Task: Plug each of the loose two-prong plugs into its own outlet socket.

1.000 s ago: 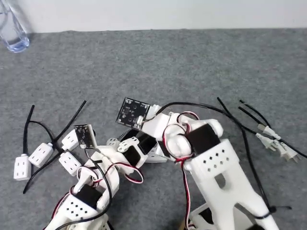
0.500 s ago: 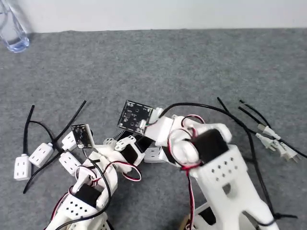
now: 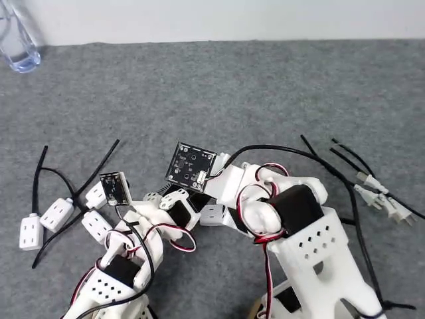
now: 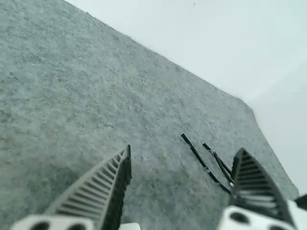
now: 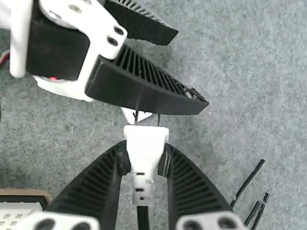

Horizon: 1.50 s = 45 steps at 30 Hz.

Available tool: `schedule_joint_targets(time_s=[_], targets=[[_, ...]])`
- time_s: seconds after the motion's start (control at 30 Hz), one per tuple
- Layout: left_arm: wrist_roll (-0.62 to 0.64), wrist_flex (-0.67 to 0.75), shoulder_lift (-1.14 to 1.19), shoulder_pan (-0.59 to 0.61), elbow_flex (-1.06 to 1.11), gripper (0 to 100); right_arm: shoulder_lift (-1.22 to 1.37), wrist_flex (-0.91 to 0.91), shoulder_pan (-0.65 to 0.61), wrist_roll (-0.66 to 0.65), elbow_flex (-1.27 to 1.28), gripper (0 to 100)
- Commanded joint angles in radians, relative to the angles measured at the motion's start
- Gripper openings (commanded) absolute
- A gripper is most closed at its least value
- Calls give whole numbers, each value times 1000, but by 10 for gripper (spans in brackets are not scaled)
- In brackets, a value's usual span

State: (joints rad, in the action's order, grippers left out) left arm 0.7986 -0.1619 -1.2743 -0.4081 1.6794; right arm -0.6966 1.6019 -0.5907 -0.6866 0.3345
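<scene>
Lab tabletop: grey felt (image 3: 232,86), white wall (image 3: 232,20)

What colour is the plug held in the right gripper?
The plug is white; right wrist view shows it best.

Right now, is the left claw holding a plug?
No, the left gripper is open and empty; the white plug sits in the right gripper.

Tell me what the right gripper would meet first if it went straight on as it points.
Probably the left gripper: in the right wrist view, the prongs of the plug held by the right gripper point at its nearer finger, just ahead. Depth is unclear, so they might pass beneath.
</scene>
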Motion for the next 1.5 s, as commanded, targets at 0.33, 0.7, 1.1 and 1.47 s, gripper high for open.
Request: schedule_joint_targets(time_s=[0.33, 0.7, 1.1, 1.47], targets=[[0, 0, 2, 5, -4, 317, -24, -39, -10, 32, -146, 9], [0, 5, 0, 118, -22, 317, -24, -35, 71, -11, -80, 9], [-115, -126, 0, 583, -38, 317, 94, -1, 90, -121, -37, 8], [-325, -356, 0, 807, -15, 318, 504, -2, 111, -400, -138, 8]])
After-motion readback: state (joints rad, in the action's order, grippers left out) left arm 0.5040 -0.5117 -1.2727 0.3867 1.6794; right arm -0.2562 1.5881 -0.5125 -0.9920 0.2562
